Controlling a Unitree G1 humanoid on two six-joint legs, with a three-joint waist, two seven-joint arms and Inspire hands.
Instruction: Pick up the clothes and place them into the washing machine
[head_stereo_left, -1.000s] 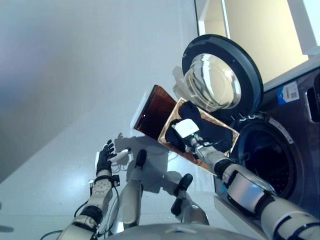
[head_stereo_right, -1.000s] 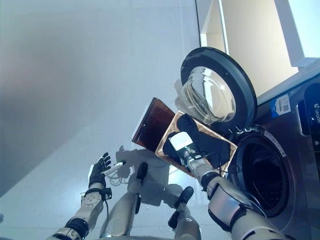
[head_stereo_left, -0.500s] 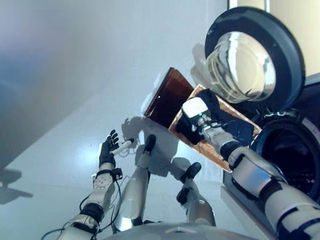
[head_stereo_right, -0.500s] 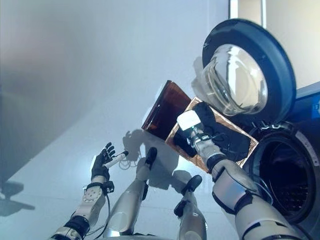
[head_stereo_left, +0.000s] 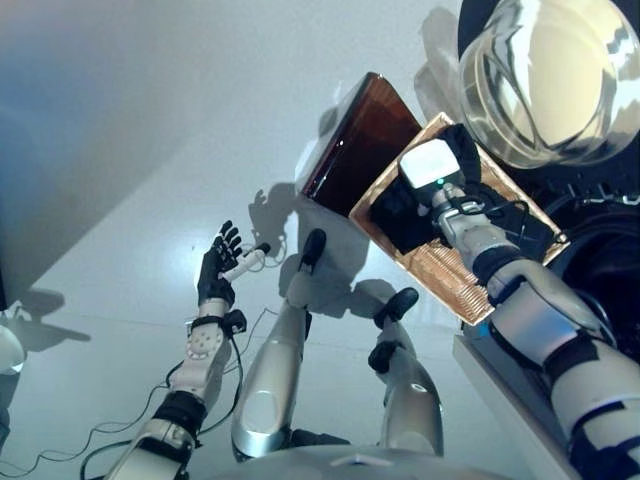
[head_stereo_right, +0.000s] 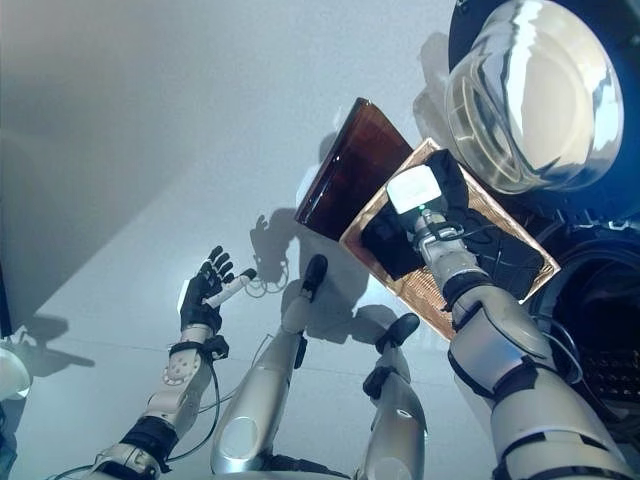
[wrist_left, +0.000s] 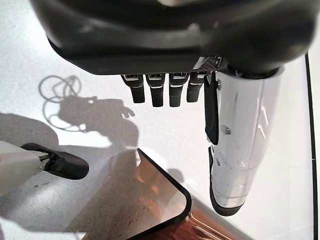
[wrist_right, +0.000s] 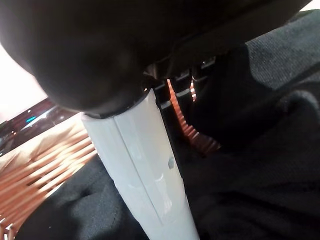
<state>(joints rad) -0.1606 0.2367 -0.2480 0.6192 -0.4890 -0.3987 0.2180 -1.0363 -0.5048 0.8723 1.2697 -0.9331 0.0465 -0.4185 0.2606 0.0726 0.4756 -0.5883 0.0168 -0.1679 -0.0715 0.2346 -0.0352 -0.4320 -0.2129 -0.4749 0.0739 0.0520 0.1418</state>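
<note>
So the right hand (head_stereo_right: 415, 205) is reaching into the basket (head_stereo_right: 425, 290), its fingers buried in the black clothes (wrist_right: 260, 165) so their grip cannot be told, while the left hand (head_stereo_left: 215, 270) is hanging spread and empty, with nothing yet in the washing machine (head_stereo_left: 610, 280).

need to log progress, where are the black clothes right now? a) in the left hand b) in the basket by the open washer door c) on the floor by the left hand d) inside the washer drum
b: the black clothes lie in the basket below the open door, with the right hand reaching into them; the left hand is apart, open and empty.
</note>
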